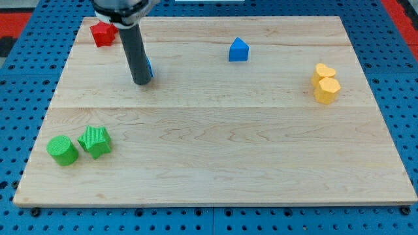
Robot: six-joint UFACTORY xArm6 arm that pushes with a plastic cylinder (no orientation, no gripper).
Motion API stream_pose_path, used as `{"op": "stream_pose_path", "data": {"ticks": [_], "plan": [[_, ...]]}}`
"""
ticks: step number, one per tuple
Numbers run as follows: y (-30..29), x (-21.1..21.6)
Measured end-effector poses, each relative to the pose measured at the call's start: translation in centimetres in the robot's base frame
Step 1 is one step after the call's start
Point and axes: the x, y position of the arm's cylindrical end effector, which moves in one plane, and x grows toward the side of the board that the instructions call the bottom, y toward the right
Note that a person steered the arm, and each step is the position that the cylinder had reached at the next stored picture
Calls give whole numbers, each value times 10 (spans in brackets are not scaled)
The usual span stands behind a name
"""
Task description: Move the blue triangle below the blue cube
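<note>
A blue block with a peaked top, which looks like the blue triangle (238, 49), lies near the view's top, right of centre. A second blue block (149, 68) shows only as a sliver behind the right side of the dark rod, so its shape cannot be made out. My tip (142, 82) rests on the board at the upper left, touching or just in front of that hidden blue block. It is well to the left of the peaked blue block.
A red block (102, 33) sits in the top left corner, just left of the rod. Two yellow blocks (326, 83) touch each other at the right. A green cylinder (63, 151) and a green star (95, 141) sit at the lower left of the wooden board (215, 156).
</note>
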Motion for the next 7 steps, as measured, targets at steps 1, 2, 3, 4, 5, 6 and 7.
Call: {"op": "stream_pose_path", "data": {"ticks": [1, 2, 3, 4, 5, 6, 7], "plan": [[-63, -3], [-6, -18], [102, -31], [114, -83], [108, -42], [63, -17], [54, -55]]}}
